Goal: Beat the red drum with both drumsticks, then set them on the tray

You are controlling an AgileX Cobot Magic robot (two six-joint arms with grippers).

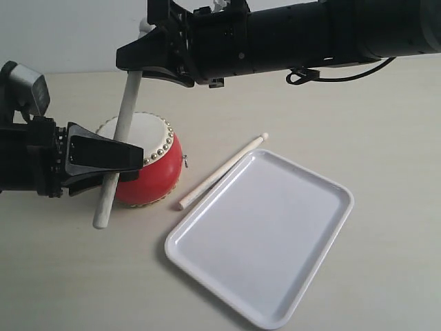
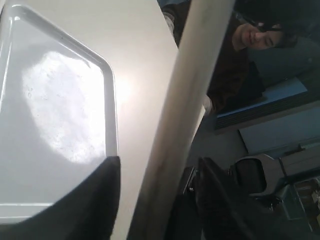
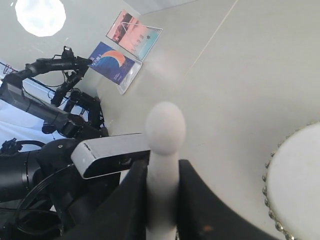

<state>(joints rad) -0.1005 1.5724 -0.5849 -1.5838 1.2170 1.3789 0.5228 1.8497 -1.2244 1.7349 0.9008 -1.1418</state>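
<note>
Right fingers [image 1: 148, 54] clench a stick [image 1: 127, 103] at its bead end, upper left. Left fingers [image 1: 103, 155] flank it, grip indeterminable. Second stick [image 1: 220, 172] lies beside tray [image 1: 269, 234].

- We log the red drum [image 1: 160, 172]: glossy red body, cream skin, and a ring of pale brass studs.
- Upright drumstick [image 1: 126, 114] and lying drumstick [image 1: 222, 171]: both pale bare wood.
- Tray [image 1: 324, 227]: plain glossy white.
- Table [image 1: 386, 124]: matt beige.
- Left gripper [image 1: 134, 165] and right gripper [image 1: 131, 61]: black.

High oblique exterior; two close wrist views
</note>
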